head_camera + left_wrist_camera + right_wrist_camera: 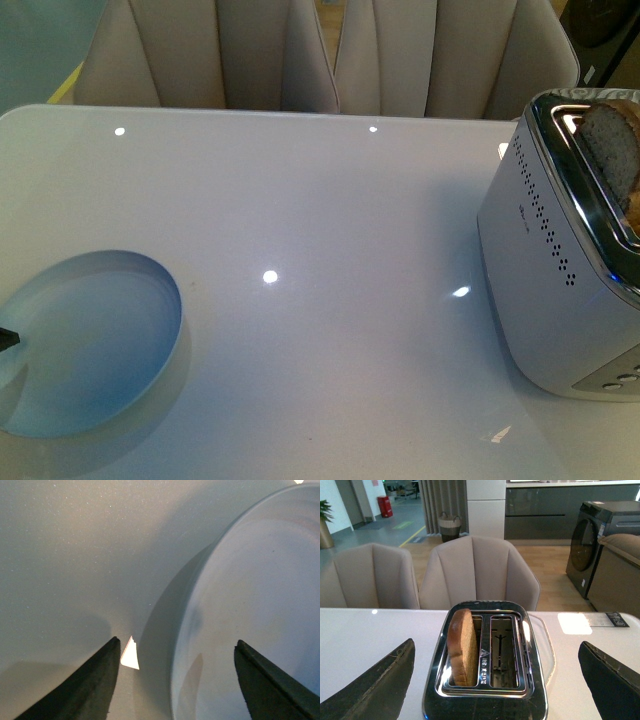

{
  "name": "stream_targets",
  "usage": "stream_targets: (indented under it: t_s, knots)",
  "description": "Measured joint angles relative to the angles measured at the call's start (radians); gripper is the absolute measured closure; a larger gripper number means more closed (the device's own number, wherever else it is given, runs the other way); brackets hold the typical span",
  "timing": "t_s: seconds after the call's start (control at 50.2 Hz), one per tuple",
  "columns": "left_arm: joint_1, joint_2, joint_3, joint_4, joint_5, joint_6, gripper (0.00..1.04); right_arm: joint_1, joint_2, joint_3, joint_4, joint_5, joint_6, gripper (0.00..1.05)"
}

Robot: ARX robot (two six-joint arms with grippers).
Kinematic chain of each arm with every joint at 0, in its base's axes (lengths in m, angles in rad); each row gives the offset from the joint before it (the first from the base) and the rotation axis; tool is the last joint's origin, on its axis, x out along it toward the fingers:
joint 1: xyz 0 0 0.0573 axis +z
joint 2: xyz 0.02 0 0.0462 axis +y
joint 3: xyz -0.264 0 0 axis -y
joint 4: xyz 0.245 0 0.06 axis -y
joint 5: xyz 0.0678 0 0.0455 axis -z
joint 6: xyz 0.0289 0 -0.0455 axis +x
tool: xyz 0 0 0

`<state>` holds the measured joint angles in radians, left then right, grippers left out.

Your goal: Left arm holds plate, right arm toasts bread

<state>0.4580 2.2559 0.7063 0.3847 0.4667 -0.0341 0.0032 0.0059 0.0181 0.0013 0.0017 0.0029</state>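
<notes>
A glossy white table (330,220) bears the plate (90,350) and toaster (560,260).

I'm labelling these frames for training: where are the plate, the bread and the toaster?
plate (150,285): front view, on its raised far rim.
bread (461,647): right wrist view, on the slice's crust edge.
toaster (535,270): front view, on its white side wall.

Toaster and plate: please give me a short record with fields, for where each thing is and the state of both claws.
bread: upright in one toaster slot, sticking out
toaster: on table, robot's right; other slot empty
plate: on table, robot's left; empty
left claw: open, straddling plate rim, not closed on it
right claw: open, above toaster, holds nothing
table: white, glossy
</notes>
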Motion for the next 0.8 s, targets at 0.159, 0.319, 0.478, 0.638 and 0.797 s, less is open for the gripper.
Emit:
stream_targets:
  t_s: [0.159,0.319,0.478,0.638,0.797]
  knots:
    - [-0.013,-0.09,-0.039,0.017,0.008,-0.053,0.09,0.0,0.0,0.0,0.0,0.0,0.0,0.09]
    - [-0.041,-0.271,-0.096,0.039,0.035,-0.12,0.07,0.0,0.0,0.0,0.0,0.0,0.0,0.09]
    - [-0.065,-0.461,-0.143,0.031,0.037,-0.183,0.07,0.0,0.0,0.0,0.0,0.0,0.0,0.09]
    - [-0.109,-0.643,-0.165,-0.008,-0.03,-0.23,0.07,0.0,0.0,0.0,0.0,0.0,0.0,0.09]
    - [-0.229,-0.823,-0.165,-0.032,-0.137,-0.398,0.07,0.0,0.0,0.0,0.0,0.0,0.0,0.09]
